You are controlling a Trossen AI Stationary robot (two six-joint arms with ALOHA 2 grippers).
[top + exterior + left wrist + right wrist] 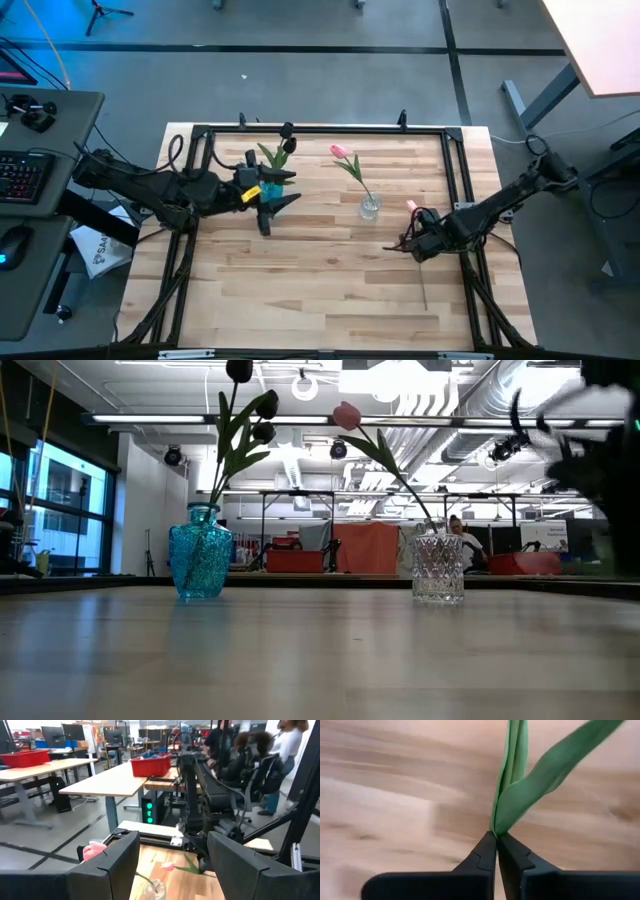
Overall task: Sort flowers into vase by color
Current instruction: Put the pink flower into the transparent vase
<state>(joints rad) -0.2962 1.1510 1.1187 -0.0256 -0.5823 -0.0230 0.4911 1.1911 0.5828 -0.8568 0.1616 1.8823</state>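
Note:
A teal vase (200,565) (268,190) holds two dark-headed tulips (262,405) by their stems. A clear glass vase (438,568) (370,207) holds one pink tulip (346,415) (343,152), which leans toward the far left. My right gripper (496,837) (412,240) is to the right of the clear vase and is shut on the second pink tulip (411,205). My left gripper (275,212) (172,865) is open beside the teal vase and touches nothing. My right gripper pinches the second pink tulip between its two fingertips at the green stem (496,827), where the long leaves (540,780) branch off. Stem and leaves run on ahead of the fingers. The pink head (411,205) lies on the far side of the gripper. The low view shows no part of it on the table.
A black frame rail (320,130) runs round the wooden table (330,290). The near half of the tabletop holds nothing but the stem of the second pink tulip. A desk with a keyboard (25,175) stands to the left of the table. People and benches show in the room behind.

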